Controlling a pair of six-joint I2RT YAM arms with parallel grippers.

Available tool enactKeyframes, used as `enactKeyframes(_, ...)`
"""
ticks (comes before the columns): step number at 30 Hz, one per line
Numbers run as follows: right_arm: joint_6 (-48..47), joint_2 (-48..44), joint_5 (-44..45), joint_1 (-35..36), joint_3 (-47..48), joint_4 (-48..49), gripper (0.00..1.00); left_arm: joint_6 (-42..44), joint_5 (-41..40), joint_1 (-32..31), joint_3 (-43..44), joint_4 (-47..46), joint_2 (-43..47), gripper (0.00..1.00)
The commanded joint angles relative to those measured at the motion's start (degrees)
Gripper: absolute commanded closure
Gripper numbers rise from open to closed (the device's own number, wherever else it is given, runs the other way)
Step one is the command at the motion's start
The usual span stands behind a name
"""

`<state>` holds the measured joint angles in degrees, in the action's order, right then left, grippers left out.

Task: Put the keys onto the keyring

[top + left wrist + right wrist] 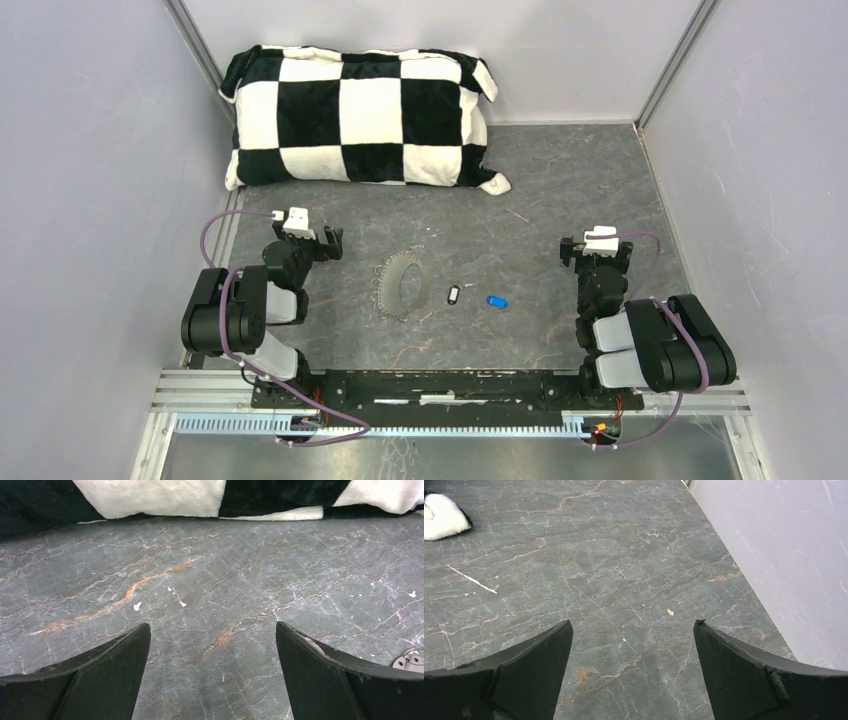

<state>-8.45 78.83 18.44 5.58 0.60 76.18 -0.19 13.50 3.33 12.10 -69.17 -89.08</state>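
Nearest the viewer, on the near side of the keyring (386, 282), a black mounting rail (440, 385) carries 2 arm bases, 1 to the keyring's left and 1 to its right. The keyring lies flat on the grey marbled table (540, 190), nearer the left arm than the right one, with its beaded edge plainest along the left rim.

Just right of the keyring lies the black-headed key (452, 294), apart from the loop. Further right of the keyring lies the blue-headed key (497, 301), apart from the black one. Neither key is on the keyring.

Left of the keyring and slightly beyond it, the left gripper (330, 240) hangs over the table with its jaws spread wide and nothing between them. The left wrist view shows its dark fingers (115, 665) well apart above bare marble.

Right of the keyring, well past both keys, the right gripper (596, 248) is likewise spread wide and holds nothing. Its fingers (749, 670) frame bare table beside a pale side wall (784, 555).

Beyond the keyring and a little to its right, a thin pale sliver (517, 213) lies on the table. Farthest beyond the keyring, a black-and-white chequered cushion (360, 118) rests against the back wall.
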Motion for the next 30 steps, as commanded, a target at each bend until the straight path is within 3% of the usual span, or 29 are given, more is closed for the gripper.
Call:
enactKeyframes(1, -0.57, -0.52, -0.17, 0.13, -4.98, 2.88, 0.02, -0.25, -0.90, -0.16, 0.20, -2.31, 0.75, 0.00)
enactKeyframes(5, -0.57, -0.49, -0.10, 0.13, -4.99, 2.77, 0.02, -0.17, 0.96, -0.01, 0.10, -2.81, 1.23, 0.00)
enactKeyframes(7, -0.60, -0.46, -0.16, 0.13, -4.88, 2.58, 0.02, 2.34, 1.72, -0.06, 1.68, 4.32, 4.04, 0.00)
enactKeyframes(13, 0.05, -1.13, 2.32, 0.13, -4.99, 3.08, 0.02, 1.48, 1.68, -0.19, 1.50, 2.14, 3.14, 0.00)
enactKeyframes(14, 1.21, -3.88, 4.78, 0.11, -3.36, -1.90, 0.02, 0.98, 1.17, -0.19, 1.42, 2.04, 3.65, 0.00)
enactKeyframes(17, -0.07, -8.32, 1.68, 0.20, 5.72, -20.38, 0.02, 1.84, 2.34, -0.18, 7.45, 19.74, 10.84, 0.00)
enactKeyframes(19, -1.07, -9.93, -3.05, 1.43, 7.57, -21.84, 0.02, 1.21, 3.24, -0.15, 12.02, 26.22, 15.17, 0.00)
enactKeyframes(22, 17.84, -12.23, 1.58, 1.87, 11.64, -26.26, 0.02, 1.60, 8.00, -0.17, 20.07, 40.30, 15.75, 0.00)
enactKeyframes(24, 17.14, -10.69, -8.98, 1.67, 16.80, -32.27, 0.02, 3.26, 13.58, -0.24, 26.94, 53.80, 14.06, 0.00)
enactKeyframes(26, 20.09, -7.42, -11.80, 1.65, 24.78, -42.78, 0.02, 6.54, 18.50, -1.15, 31.91, 61.75, 12.24, 0.00)
enactKeyframes(30, 20.28, -0.24, -23.30, 1.61, 34.82, -53.57, 0.02, 17.05, 15.74, -9.92, 34.66, 70.27, 10.66, 0.00)
